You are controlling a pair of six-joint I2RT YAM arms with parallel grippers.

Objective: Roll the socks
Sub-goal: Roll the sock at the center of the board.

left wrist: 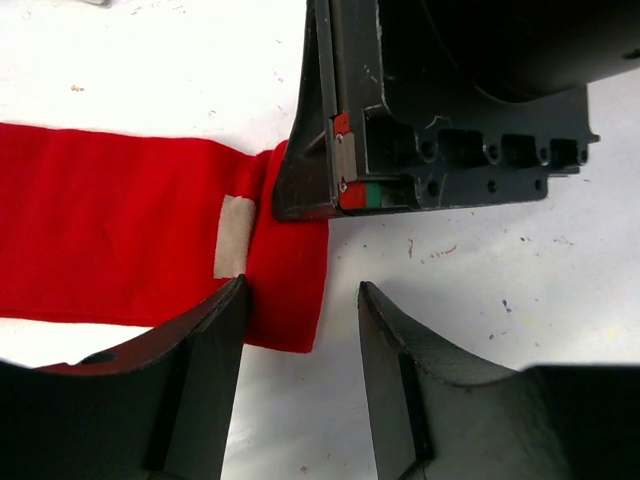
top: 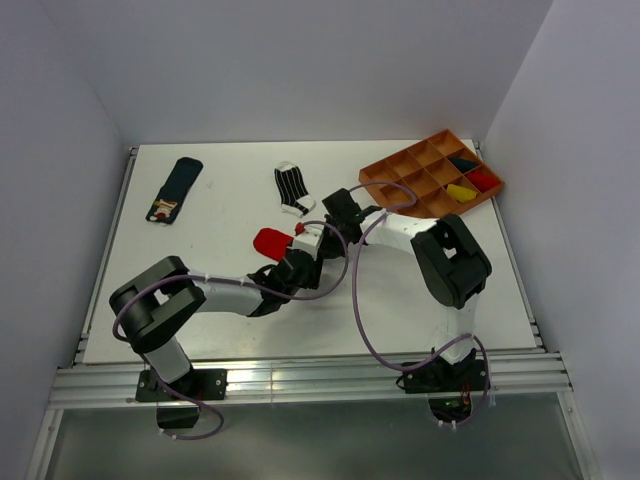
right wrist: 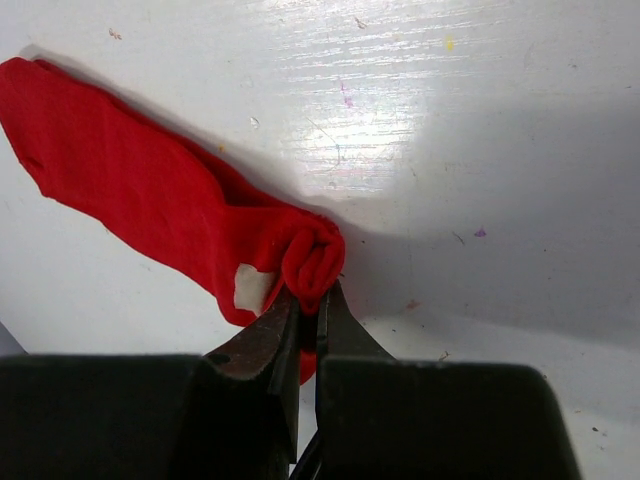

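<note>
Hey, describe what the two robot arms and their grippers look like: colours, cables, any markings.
Both arms pair white tubular links with bulky black joint housings: left arm, right arm. A thin purplish cable loops along each. The left gripper and right gripper have dark, wedge-shaped fingers tapering to the tips. The right gripper's body carries a small red-and-green mark.
</note>
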